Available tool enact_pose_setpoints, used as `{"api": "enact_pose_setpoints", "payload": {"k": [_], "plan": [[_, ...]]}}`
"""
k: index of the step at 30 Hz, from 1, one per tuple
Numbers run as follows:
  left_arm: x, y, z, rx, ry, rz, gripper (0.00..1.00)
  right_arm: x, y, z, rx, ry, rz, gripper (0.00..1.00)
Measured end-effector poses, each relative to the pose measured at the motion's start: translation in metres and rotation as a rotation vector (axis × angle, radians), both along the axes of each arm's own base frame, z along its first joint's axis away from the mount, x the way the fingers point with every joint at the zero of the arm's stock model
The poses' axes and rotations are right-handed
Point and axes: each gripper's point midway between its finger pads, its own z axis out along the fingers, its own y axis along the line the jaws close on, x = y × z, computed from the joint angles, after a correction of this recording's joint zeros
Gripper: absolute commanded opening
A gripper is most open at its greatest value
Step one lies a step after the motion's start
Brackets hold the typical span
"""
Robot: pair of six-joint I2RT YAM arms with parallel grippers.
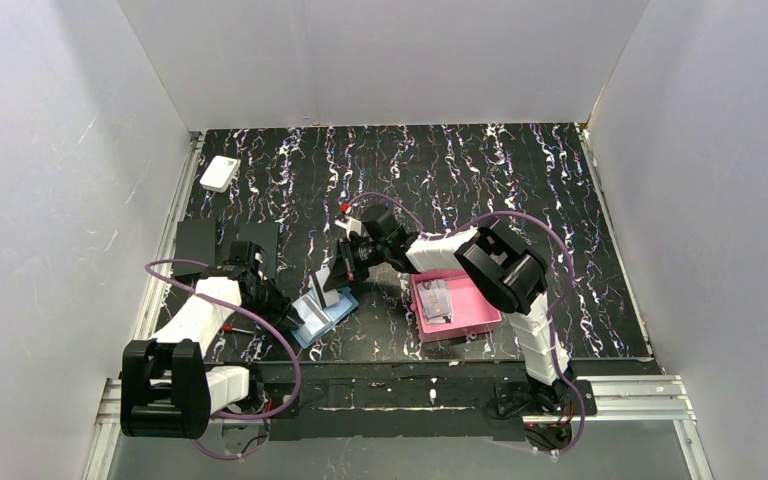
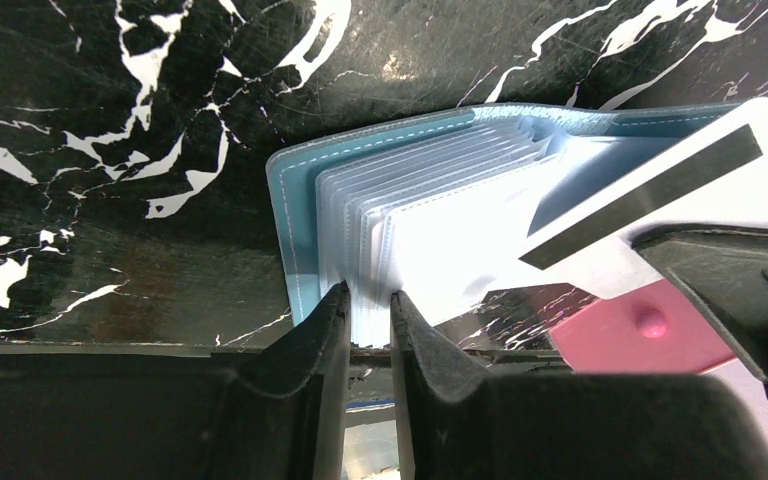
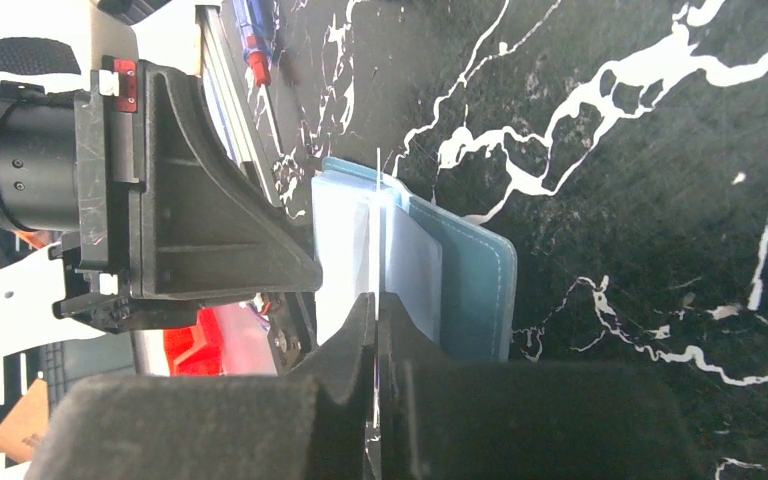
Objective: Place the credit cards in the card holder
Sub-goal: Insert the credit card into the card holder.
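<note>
The holder lies open by the desk's near edge, left of centre. The left pincer nips its pocket leaves, likely to pin it and keep the slots fanned. The right pincer clamps a striped card edge-on over the pockets, lined up for sliding in. A second card waits in the pink tray.

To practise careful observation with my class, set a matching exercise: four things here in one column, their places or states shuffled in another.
1 credit card
2 card holder
3 pink tray
4 white box

A open on the table, pockets in the left gripper
B far left corner of the table
C pinched in the right gripper
D right of the card holder

Pairs: 1-C, 2-A, 3-D, 4-B
</note>
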Motion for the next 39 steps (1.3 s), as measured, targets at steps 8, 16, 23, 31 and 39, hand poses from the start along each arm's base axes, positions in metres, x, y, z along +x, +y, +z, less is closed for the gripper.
{"api": "enact_pose_setpoints", "payload": {"k": [8,16,23,31,39], "plan": [[0.0,0.0,0.0,0.0,0.0,0.0,0.11,-0.004,0.0,-0.003,0.014,0.033,0.008,0.01],[0.0,0.0,0.0,-0.001,-0.001,0.0,0.11,-0.018,-0.002,-0.004,0.063,0.062,0.081,0.01],[0.001,0.0,0.001,-0.002,-0.005,0.0,0.11,-0.031,-0.009,-0.015,0.036,0.092,0.189,0.01],[0.001,0.0,0.001,-0.002,-0.009,-0.001,0.12,-0.03,-0.01,-0.013,-0.037,0.058,0.298,0.01],[0.001,0.0,0.001,-0.003,-0.013,-0.001,0.12,-0.03,-0.011,-0.016,-0.083,0.074,0.338,0.01]]}}
